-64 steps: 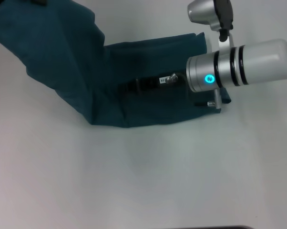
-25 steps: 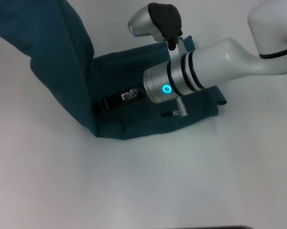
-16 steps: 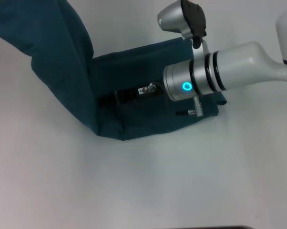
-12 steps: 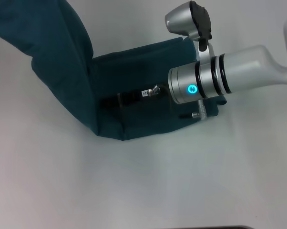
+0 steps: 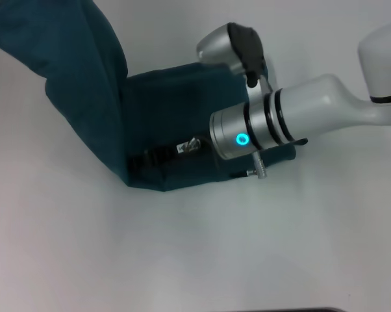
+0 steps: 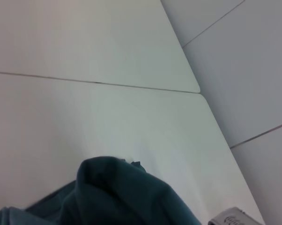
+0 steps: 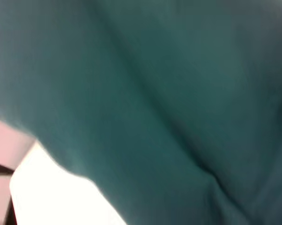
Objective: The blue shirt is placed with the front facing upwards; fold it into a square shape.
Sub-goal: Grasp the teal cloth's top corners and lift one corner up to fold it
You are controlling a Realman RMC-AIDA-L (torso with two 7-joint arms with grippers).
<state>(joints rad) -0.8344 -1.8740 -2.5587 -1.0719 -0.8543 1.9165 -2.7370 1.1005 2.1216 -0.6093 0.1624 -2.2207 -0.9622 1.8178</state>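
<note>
The blue shirt (image 5: 173, 97) lies folded on the white table, plain teal side up. Its left part (image 5: 75, 62) is lifted in a steep sheet toward the upper left corner of the head view, running out of frame there. My right arm (image 5: 286, 120) reaches across the flat part from the right. Its dark gripper (image 5: 150, 156) lies low on the cloth near the crease at the shirt's front left. The left gripper is out of view; the left wrist view shows a bunched hump of the shirt (image 6: 124, 194). Teal cloth (image 7: 159, 103) fills the right wrist view.
The white table (image 5: 202, 247) stretches in front of and to the right of the shirt. The left wrist view shows a table seam (image 6: 94, 83), the table's far edge and a grey part (image 6: 234, 218) at the picture's rim.
My right arm has swung left and toward the shirt's front edge, bringing its gripper closer to the crease. The lifted left part of the shirt has hardly moved.
</note>
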